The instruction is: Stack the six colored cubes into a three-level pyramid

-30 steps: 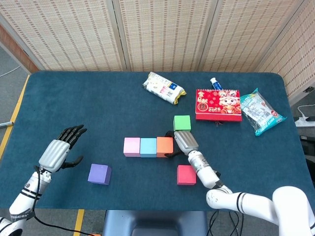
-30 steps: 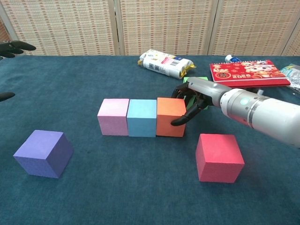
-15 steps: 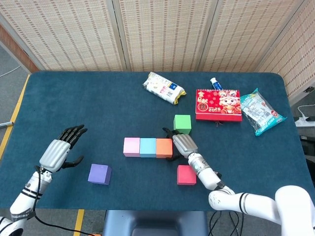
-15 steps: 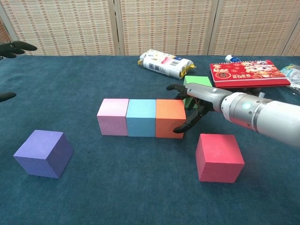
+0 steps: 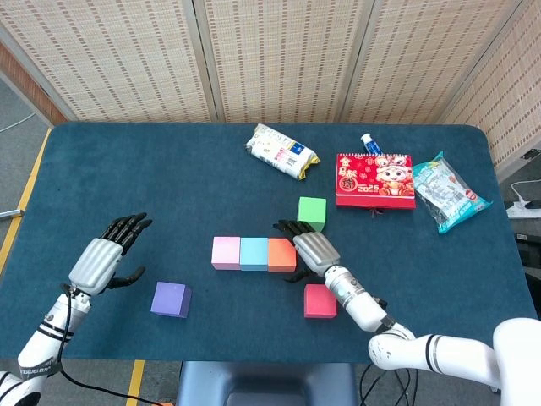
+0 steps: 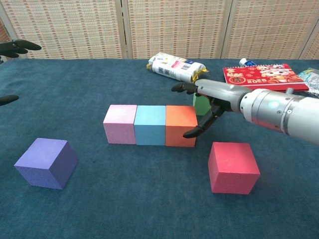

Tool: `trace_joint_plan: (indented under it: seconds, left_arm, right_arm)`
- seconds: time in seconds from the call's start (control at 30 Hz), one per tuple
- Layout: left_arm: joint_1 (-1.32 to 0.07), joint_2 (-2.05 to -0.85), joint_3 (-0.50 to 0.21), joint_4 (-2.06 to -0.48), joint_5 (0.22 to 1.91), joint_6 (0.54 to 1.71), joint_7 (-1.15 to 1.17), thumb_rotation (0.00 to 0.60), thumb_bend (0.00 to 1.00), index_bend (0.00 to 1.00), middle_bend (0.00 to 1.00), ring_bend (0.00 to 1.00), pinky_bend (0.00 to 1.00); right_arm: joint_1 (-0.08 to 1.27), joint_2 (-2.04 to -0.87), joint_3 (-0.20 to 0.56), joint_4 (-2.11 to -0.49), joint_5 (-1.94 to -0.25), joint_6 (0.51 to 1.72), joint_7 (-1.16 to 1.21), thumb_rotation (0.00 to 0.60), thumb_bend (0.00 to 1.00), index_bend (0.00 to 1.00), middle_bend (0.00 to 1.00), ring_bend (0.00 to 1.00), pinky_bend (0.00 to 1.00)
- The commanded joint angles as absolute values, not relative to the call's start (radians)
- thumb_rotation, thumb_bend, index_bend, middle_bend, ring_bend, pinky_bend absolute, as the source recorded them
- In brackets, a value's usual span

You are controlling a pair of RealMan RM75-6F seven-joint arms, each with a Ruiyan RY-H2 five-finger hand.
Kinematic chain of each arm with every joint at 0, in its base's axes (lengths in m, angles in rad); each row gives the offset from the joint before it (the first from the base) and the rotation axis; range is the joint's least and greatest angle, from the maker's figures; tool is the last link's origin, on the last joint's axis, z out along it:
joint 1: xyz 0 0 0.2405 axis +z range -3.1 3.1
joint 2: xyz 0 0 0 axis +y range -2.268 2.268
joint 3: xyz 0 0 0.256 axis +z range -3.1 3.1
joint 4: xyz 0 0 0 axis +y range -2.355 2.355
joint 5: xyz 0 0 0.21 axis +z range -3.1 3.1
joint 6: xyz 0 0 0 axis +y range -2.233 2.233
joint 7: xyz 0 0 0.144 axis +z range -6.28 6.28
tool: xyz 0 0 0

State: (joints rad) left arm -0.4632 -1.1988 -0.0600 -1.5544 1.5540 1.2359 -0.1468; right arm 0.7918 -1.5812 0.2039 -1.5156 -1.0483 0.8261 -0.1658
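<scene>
1. Chest view: pink foam cube (image 6: 120,123), light blue foam cube (image 6: 150,124) and orange foam cube (image 6: 180,125) touch in 1 row on the dark blue table (image 6: 124,209).
2. Right hand (image 6: 205,107) beside the orange one, fingers (image 6: 195,133) spread, holding nothing.
3. Left hand (image 5: 103,258) raised, fingers apart, near the purple foam cube (image 5: 172,299).

Green foam cube (image 6: 201,104) mostly hidden behind the right hand (image 6: 207,107) in chest view, left hand (image 6: 12,47) cut by the frame's left edge there, crinkly snack bag (image 6: 313,73) clipped at right
</scene>
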Motion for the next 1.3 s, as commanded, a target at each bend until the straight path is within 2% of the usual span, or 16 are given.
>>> trace_joint_plan:
  seconds: [0.03, 0.17, 0.3, 0.43, 0.83, 1.3]
  left_arm:
    - [-0.464, -1.197, -0.061, -1.556, 1.553, 1.235, -0.145, 0.600, 0.35, 0.00, 0.00, 0.00, 0.08]
    - [-0.465, -1.196, -0.063, -1.558, 1.551, 1.235, -0.144, 0.600, 0.35, 0.00, 0.00, 0.00, 0.08]
    - [-0.467, -1.194, -0.068, -1.554, 1.538, 1.227, -0.147, 0.600, 0.34, 0.00, 0.00, 0.00, 0.08]
    - [-0.469, -1.197, -0.066, -1.551, 1.539, 1.223, -0.151, 0.600, 0.34, 0.00, 0.00, 0.00, 0.08]
    - [-0.476, -1.207, -0.065, -1.535, 1.527, 1.201, -0.158, 0.600, 0.34, 0.00, 0.00, 0.00, 0.08]
    - [-0.471, -1.205, -0.057, -1.512, 1.534, 1.206, -0.200, 0.600, 0.34, 0.00, 0.00, 0.00, 0.08]
  right_arm:
    - [0.790, -1.525, 0.200, -1.585, -1.087, 0.845, -0.191, 0.600, 0.24, 0.00, 0.12, 0.00, 0.15]
    - [0.793, -1.492, 0.200, -1.625, -1.106, 0.858, -0.217, 0.600, 0.24, 0.00, 0.12, 0.00, 0.15]
    - [0.803, -1.393, 0.210, -1.673, -1.130, 0.882, -0.291, 0.600, 0.24, 0.00, 0.11, 0.00, 0.11]
    - [0.811, -1.382, 0.205, -1.631, -1.108, 0.866, -0.298, 0.600, 0.23, 0.00, 0.02, 0.00, 0.01]
    - [0.861, -1.500, 0.179, -1.419, -1.099, 0.830, -0.338, 0.600, 0.18, 0.00, 0.00, 0.00, 0.00]
    - [0.874, -1.644, 0.163, -1.279, -1.164, 0.882, -0.344, 0.600, 0.18, 0.00, 0.00, 0.00, 0.00]
